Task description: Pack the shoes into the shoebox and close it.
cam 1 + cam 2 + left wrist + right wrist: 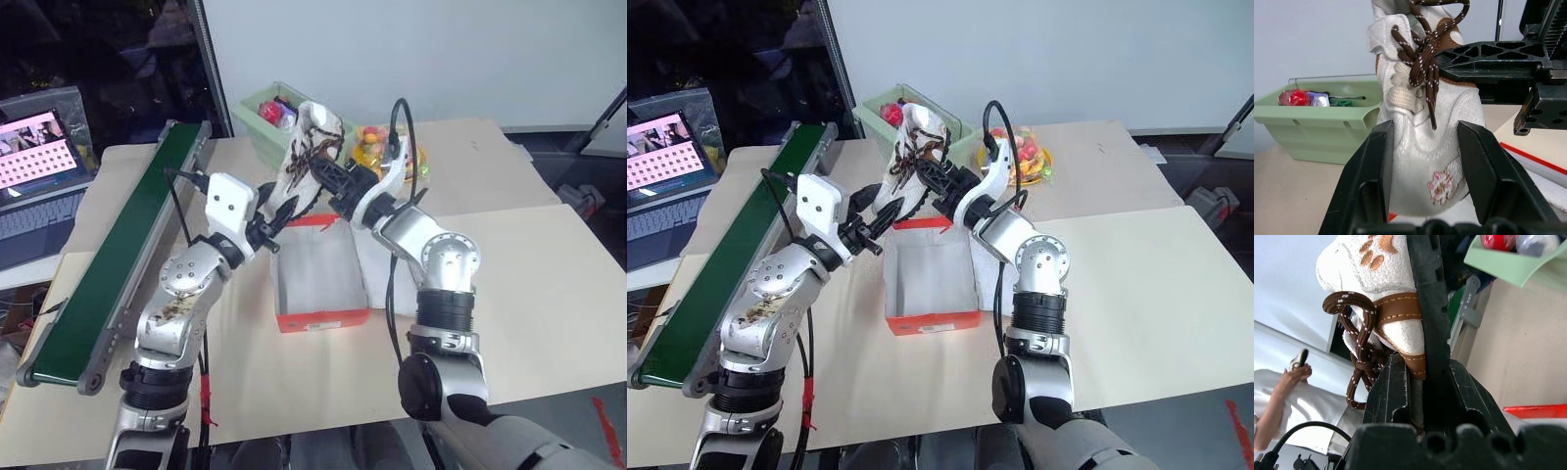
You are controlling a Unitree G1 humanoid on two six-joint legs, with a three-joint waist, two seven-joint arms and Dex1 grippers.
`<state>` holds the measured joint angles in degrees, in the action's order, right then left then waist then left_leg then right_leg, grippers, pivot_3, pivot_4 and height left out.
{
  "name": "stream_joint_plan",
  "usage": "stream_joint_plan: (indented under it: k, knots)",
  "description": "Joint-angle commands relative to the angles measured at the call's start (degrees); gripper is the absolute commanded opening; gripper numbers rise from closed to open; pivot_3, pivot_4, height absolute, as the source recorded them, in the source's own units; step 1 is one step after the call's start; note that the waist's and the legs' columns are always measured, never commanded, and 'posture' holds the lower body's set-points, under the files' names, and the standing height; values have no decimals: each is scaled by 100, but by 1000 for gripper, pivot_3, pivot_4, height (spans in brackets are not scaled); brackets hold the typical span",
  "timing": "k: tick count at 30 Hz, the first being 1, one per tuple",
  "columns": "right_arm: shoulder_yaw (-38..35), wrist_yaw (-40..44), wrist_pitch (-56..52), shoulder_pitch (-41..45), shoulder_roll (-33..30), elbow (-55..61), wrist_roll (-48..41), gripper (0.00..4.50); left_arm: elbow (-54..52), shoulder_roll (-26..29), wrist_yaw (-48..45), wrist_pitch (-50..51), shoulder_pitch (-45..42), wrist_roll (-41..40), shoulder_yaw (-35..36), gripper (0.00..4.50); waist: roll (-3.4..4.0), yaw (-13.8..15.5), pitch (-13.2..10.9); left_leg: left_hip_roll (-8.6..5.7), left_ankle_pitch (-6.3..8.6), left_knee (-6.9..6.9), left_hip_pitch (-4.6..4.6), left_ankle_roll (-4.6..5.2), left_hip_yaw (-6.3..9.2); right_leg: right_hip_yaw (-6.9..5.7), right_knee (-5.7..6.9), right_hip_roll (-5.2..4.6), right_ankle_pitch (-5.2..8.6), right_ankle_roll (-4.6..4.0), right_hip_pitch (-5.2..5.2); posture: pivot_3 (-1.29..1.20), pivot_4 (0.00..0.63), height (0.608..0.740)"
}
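White sneaker (312, 147) was up over the open, empty red shoebox (321, 318): my right gripper (1488, 73) pinched its collar, left gripper (1422, 166) spread around it. Nothing packed yet.

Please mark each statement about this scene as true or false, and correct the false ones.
1. The shoebox is open. True.
2. A shoe already lies inside the shoebox. False: its white inside is bare.
3. The right gripper is shut on the shoe. True.
4. The shoe rests on the table. False: it is held in the air above the shoebox.
5. The left gripper's fingers stand on both sides of the shoe. True.
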<state>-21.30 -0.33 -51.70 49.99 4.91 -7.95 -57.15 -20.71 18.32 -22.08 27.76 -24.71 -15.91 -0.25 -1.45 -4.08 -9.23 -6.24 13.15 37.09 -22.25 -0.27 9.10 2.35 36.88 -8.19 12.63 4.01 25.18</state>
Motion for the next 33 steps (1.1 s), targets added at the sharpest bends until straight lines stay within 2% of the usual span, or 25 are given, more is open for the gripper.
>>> stream_joint_plan:
  k: [1, 3, 7, 12, 14, 16, 18, 20, 24, 33]
  knots:
    - [-29, 48, 380, 182, -95, 447, -42, 623, -418, 119, -192, 121, 98, -182, -10, 2162, 0, 5, 0, 0, 0, 0, -1, 0, -1, 0, 0, 0, 0, 0, 0, 0, 150, 740]
    - [-3, 48, 339, 179, -267, 452, 13, 623, -598, 233, -281, 351, 166, -416, 176, 2162, 0, 10, 0, -1, 0, 0, -1, 0, -1, 1, -1, 0, 0, 0, 0, 0, 150, 740]
    - [268, 137, -207, 223, -893, 473, 120, 623, -882, 796, -744, 888, 420, -1194, 838, 2162, 2, -4, -1, 0, 1, 0, -1, 2, -1, 3, 0, 0, 0, 0, 4, 0, 150, 740]
    - [465, 253, -1389, 577, -1792, 306, -45, 623, -699, 1854, -1785, 1224, 866, -1883, 1414, 2162, 10, -21, -6, 12, 2, -1, 1, 2, -12, 9, 1, 16, -1, -2, 5, 0, 150, 740]
    - [644, 408, -2474, 931, -2329, 91, -131, 623, -362, 2389, -2556, 568, 1197, -1524, 1244, 2162, 14, 1, -9, 15, 2, -4, 3, 4, -16, 12, -3, 19, -2, -4, 6, 0, 150, 740]
    - [631, 425, -3361, 1260, -2592, -296, -141, 623, -177, 2615, -3008, 17, 1338, -1242, 977, 2162, 16, 17, -10, 17, 3, -10, 3, 4, -20, 11, -13, 21, -4, -9, 3, 0, 150, 740]
    - [517, 337, -3794, 1466, -2608, -693, 9, 623, -146, 2546, -3090, -184, 1299, -1173, 745, 2162, 15, 53, -10, 19, 4, -10, 4, 6, -20, 8, -21, 21, -4, -10, -3, 0, 150, 740]
    - [701, 402, -4024, 1565, -2738, -960, 61, 623, -107, 2449, -3160, -377, 1250, -1085, 539, 2162, 14, 80, -9, 21, 4, -8, 3, 6, -21, 7, -27, 22, -7, -14, -5, 0, 150, 740]
    - [1097, 451, -4080, 1607, -2933, -1404, 5, 623, -26, 2276, -3131, -570, 1147, -963, 306, 2162, 14, 131, -10, 19, 4, -7, -4, 7, -22, 9, -24, 17, -8, -14, -1, 0, 150, 740]
    - [1833, 1028, -4080, 1464, -3080, -1685, 913, 623, -23, 2169, -3095, -650, 1047, -870, 159, 2162, 14, 128, -10, 19, 4, -5, -6, 7, -24, 9, -21, 18, -9, -14, 3, 0, 150, 740]
